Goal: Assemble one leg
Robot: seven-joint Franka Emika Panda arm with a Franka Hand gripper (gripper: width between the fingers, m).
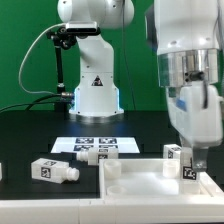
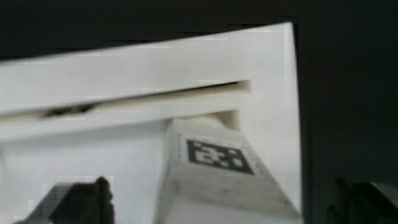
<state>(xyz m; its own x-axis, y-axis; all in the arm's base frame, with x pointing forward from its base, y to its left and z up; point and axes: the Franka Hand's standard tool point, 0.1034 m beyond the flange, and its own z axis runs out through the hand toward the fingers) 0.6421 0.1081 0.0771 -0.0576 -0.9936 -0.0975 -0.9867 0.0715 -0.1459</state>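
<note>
In the exterior view, my gripper (image 1: pixel 189 160) hangs over the far right part of the large white panel (image 1: pixel 140 185). A white tagged leg (image 1: pixel 176 158) stands upright there, on or just by the panel. In the wrist view the leg (image 2: pixel 217 160) rises between my fingers (image 2: pixel 80 200), close to the raised rim at a corner of the panel (image 2: pixel 107 80). Light gaps show on both sides between the fingers and the leg, so my gripper (image 2: pixel 222 192) is open around it.
Two more legs (image 1: pixel 55 168) (image 1: pixel 87 152) lie on the black table at the exterior view's left, and another white part (image 1: pixel 3 172) is cut off by the left edge. The marker board (image 1: pixel 97 143) lies in front of the robot base (image 1: pixel 97 95).
</note>
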